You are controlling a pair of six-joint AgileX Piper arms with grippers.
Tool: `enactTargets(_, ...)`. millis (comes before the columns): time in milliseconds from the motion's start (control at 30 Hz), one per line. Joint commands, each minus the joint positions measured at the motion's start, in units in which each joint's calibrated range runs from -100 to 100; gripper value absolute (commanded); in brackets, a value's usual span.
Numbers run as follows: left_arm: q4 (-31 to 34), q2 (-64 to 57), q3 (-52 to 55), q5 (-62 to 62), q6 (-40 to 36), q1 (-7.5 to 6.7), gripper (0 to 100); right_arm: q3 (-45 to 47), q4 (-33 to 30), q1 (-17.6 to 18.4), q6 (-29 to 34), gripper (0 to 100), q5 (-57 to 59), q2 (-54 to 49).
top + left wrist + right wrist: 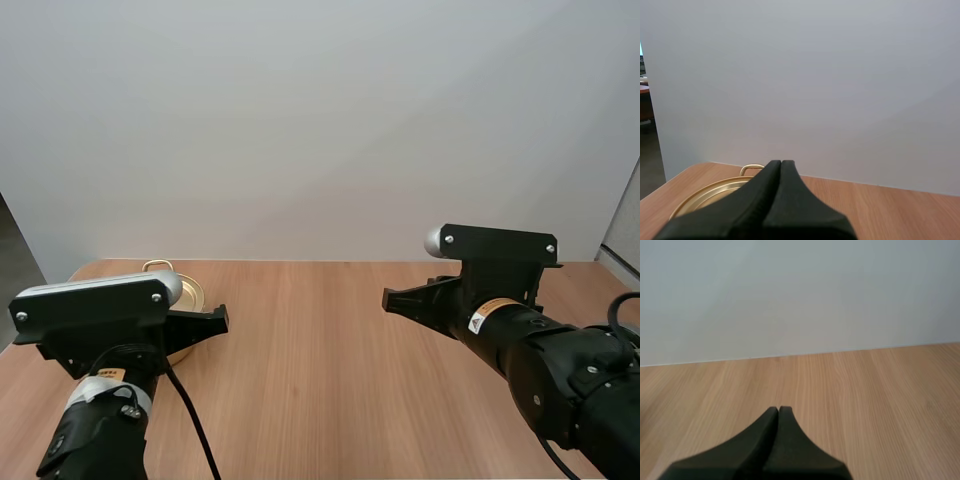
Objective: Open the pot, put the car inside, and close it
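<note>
Beside L tool (222, 318), gold pot (192, 293), contents unseen; L tool, R tool (388, 297) apart.

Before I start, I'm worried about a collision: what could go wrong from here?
The left gripper is shut and hangs close to the gold pot; coming down without opening, it could knock the pot instead of gripping it. The pot sits near the far left corner of the table, so a shove might push it off.

A lab: wooden table (330, 350), plain white wall (320, 120).
</note>
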Motion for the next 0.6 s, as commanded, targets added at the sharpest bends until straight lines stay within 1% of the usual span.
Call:
enactTargets(0,1.7,0.0,0.0,-0.3,0.0,0.02,0,0.1,0.2,0.0,0.0,0,1.1,-5.4)
enactTargets(100,2.0,0.0,0.0,-2.0,-0.4,0.02,0,0.1,0.1,0.0,0.0,0,2.0,-9.8)
enactTargets(133,2.4,0.0,0.0,-2.0,-1.6,0.02,0,0.1,-0.1,0.0,0.0,0,3.1,-10.8)
enactTargets(167,6.1,0.0,0.0,-1.8,-4.9,0.02,0,0.1,-0.1,0.0,0.0,0,4.3,-11.9)
enactTargets(233,20.8,0.2,0.0,-1.6,-16.4,0.05,0,0.1,-0.1,-0.3,0.0,0,6.5,-13.7)
enactTargets(300,26.6,0.2,0.0,0.8,-23.0,0.44,0,0.5,-0.6,-1.0,-0.1,0,9.2,-15.0)
enactTargets(367,28.0,0.2,0.0,2.6,-25.1,1.14,0,2.1,-0.7,-2.3,-0.1,0,9.4,-16.0)
enactTargets(467,31.0,0.2,0.0,9.1,-25.8,2.06,0,5.9,-0.7,-4.2,-0.1,0,7.6,-17.5)
enactTargets(567,31.1,0.2,0.0,16.1,-25.9,2.22,0,10.4,-1.6,-5.0,-0.1,0,5.8,-19.0)
